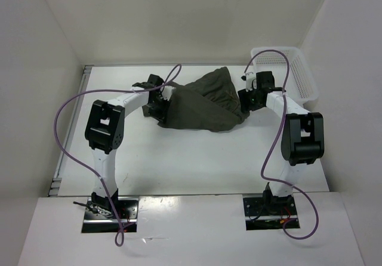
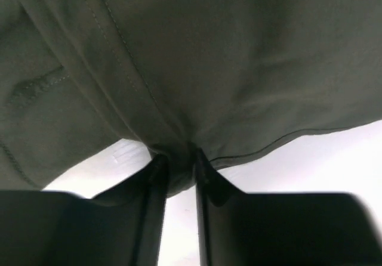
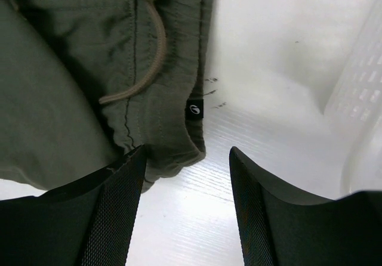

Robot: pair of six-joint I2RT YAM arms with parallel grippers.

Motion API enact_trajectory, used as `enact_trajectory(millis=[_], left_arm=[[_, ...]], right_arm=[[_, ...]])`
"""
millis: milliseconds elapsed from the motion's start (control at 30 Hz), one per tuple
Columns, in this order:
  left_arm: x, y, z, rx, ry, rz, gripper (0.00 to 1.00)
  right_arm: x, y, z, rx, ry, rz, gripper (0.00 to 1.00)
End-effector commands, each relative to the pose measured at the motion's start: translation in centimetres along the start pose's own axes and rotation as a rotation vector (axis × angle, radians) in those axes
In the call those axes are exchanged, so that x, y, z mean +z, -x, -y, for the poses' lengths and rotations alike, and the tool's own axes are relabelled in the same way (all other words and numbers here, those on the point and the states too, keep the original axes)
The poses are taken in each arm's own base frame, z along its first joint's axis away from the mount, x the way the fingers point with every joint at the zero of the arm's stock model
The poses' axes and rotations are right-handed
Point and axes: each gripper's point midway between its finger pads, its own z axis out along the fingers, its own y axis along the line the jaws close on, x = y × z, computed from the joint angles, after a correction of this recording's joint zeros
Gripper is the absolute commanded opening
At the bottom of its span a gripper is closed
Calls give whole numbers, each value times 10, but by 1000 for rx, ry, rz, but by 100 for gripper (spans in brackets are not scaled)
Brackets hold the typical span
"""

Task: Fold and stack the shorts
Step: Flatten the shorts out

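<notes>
The dark olive-green shorts (image 1: 206, 102) lie bunched on the white table at the back middle. My left gripper (image 1: 160, 103) is at their left edge, shut on a pinch of the fabric (image 2: 178, 167), which hangs between the jaws in the left wrist view. My right gripper (image 1: 246, 101) is at their right edge, open and empty. In the right wrist view the waistband corner (image 3: 179, 152) with a tan drawstring (image 3: 156, 45) and a small black tag (image 3: 194, 108) lies just beyond the left finger (image 3: 116, 206).
A white mesh plastic basket (image 1: 295, 75) stands at the back right, just behind my right arm; its wall shows in the right wrist view (image 3: 361, 99). Purple cables loop above both arms. White walls close the table on three sides.
</notes>
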Motion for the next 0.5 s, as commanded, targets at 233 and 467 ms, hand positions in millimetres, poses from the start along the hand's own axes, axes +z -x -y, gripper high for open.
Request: enact_trajectory(millis=[233, 467], left_arm=[[-5, -19, 15, -9, -75, -51, 0], [-118, -29, 29, -30, -61, -8, 0]], right_arm=[[13, -49, -25, -41, 133, -106, 29], [-21, -24, -23, -183, 129, -55, 0]])
